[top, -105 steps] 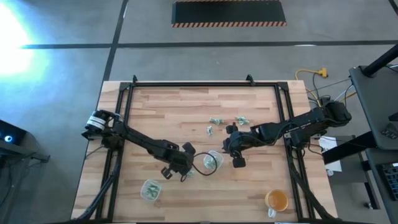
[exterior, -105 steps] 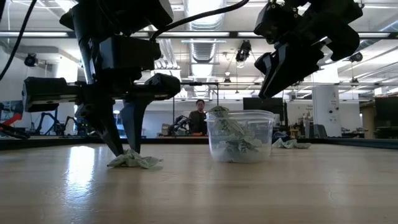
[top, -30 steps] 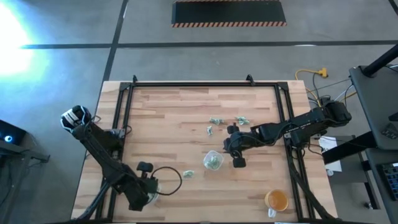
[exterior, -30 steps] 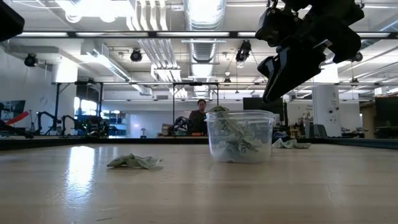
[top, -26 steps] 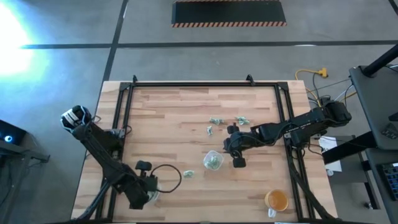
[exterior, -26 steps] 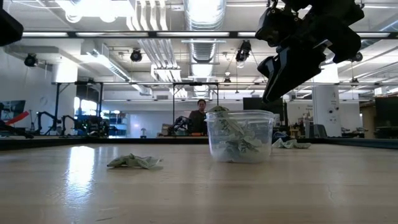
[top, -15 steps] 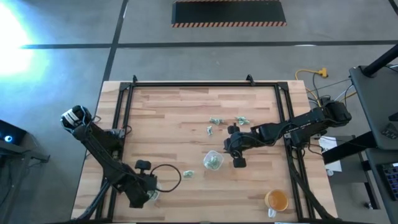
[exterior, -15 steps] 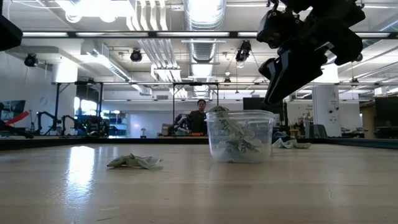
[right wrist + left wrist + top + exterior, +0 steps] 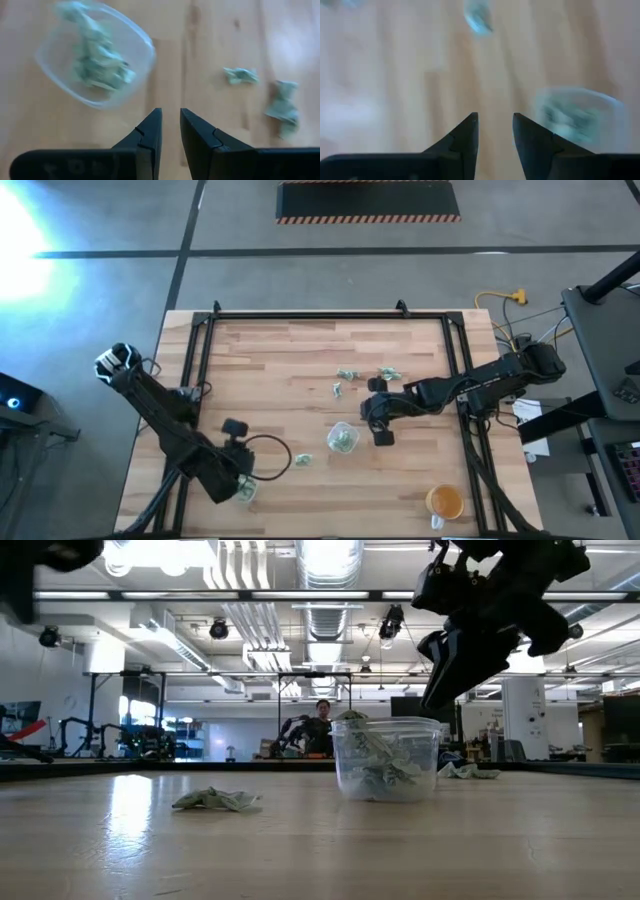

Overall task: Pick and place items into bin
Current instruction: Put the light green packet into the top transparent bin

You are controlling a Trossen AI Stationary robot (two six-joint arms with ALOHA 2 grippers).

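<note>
The right gripper (image 9: pixel 380 420) hovers over the light wooden desk (image 9: pixel 280 370), just beside the clear plastic cup (image 9: pixel 342 437) with green-and-white crumpled wrapper pieces (image 9: pixel 102 62) inside; its jaws are a narrow gap apart and hold nothing. More loose pieces (image 9: pixel 345 374) lie behind it, and one (image 9: pixel 215 800) lies left of the cup. The left gripper (image 9: pixel 494 137) is near a second clear cup (image 9: pixel 244 491) at the front left, jaws slightly open and empty.

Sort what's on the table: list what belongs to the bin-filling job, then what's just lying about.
Job:
- loose green-and-white wrappers, one lone piece
- clear cup at the middle, holding wrappers
- second clear cup by the left gripper
- right gripper, empty

Lying about:
- orange mug at the table's near right corner
</note>
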